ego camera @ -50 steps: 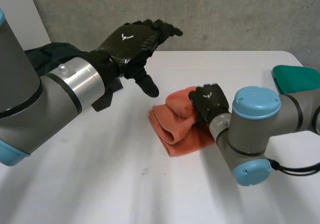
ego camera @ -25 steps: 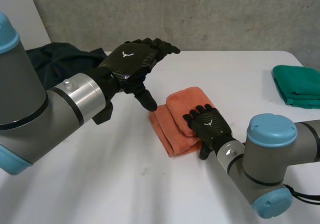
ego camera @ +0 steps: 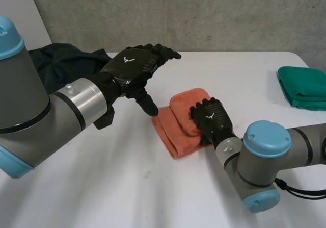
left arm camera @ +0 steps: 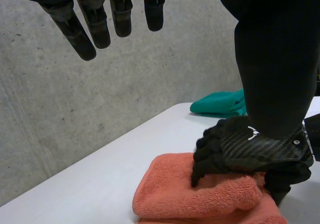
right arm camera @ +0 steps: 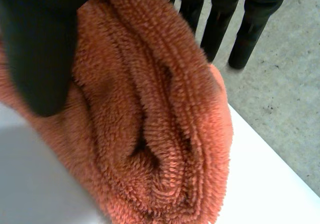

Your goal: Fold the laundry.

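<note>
A folded orange towel (ego camera: 175, 128) lies on the white table (ego camera: 102, 187), a little right of the middle. My right hand (ego camera: 211, 120) rests flat on the towel's upper fold, open, its fingertips pressing into the pile. In the left wrist view the right hand (left arm camera: 250, 149) lies on the orange towel (left arm camera: 200, 199) with its thumb down beside the fold. The right wrist view has the towel (right arm camera: 150, 124) under the palm, thumb (right arm camera: 35, 58) at its side. My left hand (ego camera: 135, 67) hovers open above the table, just left of the towel, touching nothing.
A folded green cloth (ego camera: 303, 87) lies at the table's right edge, also seen past the right hand as the green cloth (left arm camera: 220, 103). A dark garment (ego camera: 61, 59) is heaped at the back left. A grey concrete wall (ego camera: 204, 14) stands behind the table.
The right hand let go of the raised fold, which dropped onto the towel, then slid forward on top of it. The left hand lowered slightly.
</note>
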{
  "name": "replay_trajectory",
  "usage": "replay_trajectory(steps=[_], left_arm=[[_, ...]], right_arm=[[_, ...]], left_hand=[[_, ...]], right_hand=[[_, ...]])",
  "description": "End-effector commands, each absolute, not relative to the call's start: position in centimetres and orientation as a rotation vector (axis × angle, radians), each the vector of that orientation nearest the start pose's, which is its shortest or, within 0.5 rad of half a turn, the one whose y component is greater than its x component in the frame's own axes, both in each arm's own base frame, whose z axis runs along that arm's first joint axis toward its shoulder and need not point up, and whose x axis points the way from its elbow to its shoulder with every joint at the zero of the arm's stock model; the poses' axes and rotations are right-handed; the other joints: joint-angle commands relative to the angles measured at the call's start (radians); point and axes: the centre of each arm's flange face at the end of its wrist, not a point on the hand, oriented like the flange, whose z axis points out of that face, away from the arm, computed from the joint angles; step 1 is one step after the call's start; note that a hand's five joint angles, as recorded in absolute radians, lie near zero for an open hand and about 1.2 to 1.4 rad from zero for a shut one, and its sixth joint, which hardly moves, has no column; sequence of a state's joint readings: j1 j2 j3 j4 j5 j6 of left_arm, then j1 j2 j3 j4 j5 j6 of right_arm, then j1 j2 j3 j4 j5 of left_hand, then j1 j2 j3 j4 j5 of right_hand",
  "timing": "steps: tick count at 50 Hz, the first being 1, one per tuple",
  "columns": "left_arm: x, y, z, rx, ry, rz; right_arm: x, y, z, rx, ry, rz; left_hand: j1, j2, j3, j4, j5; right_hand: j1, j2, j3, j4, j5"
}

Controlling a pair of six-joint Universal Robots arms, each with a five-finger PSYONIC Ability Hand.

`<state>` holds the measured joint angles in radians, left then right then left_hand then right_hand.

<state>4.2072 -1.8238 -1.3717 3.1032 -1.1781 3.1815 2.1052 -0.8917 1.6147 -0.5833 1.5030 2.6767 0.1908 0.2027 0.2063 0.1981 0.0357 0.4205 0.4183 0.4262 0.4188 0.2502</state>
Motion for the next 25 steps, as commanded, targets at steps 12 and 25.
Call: replay_trajectory(steps=[12,25], left_arm=[[-31.3,-23.0,28.9,-0.848,-1.756,1.650],[-31.1,-23.2,31.1,-0.824,-1.699,1.711]], right_arm=[[32.4,-30.8,16.5,-0.921,1.756,-2.308],[24.0,-42.4,26.9,-0.523,1.702,-2.679]], left_hand=[[-0.016,-0.028,-0.032,-0.024,-0.036],[-0.016,-0.028,-0.032,-0.024,-0.036]], right_hand=[[0.976,0.978,0.970,0.977,0.972],[0.976,0.978,0.970,0.977,0.972]])
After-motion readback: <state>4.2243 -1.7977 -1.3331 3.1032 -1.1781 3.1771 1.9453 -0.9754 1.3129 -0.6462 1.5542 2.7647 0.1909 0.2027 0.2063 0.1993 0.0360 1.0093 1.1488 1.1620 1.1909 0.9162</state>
